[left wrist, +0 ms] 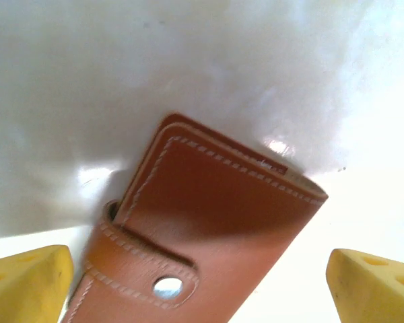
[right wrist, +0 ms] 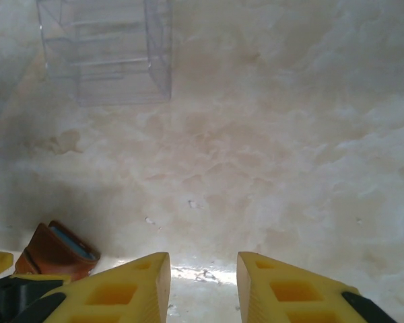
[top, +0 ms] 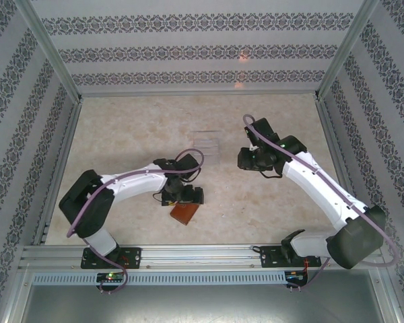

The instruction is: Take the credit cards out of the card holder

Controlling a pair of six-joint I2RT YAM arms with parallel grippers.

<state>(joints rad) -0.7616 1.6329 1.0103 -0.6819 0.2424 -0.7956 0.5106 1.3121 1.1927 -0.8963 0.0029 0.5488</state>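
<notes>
The card holder (left wrist: pixel 215 222) is a reddish-brown leather wallet lying folded shut on the table, its closing tab (left wrist: pixel 148 269) snapped down. My left gripper (left wrist: pixel 202 293) hovers right over it, open wide, with one yellow finger on each side and neither touching the leather. From above, the card holder (top: pixel 184 213) pokes out just below the left gripper (top: pixel 183 196). My right gripper (right wrist: pixel 203 289) is partly open over bare table, well to the right of the card holder (right wrist: pixel 54 252), whose grey-blue inner edge shows. The credit cards are hidden inside the shut wallet.
A clear plastic box (top: pixel 207 142) stands behind the card holder, between the two arms; the right wrist view has the clear plastic box (right wrist: pixel 108 50) at its top left. Patterned walls and metal posts enclose the marble-look table (top: pixel 141 128).
</notes>
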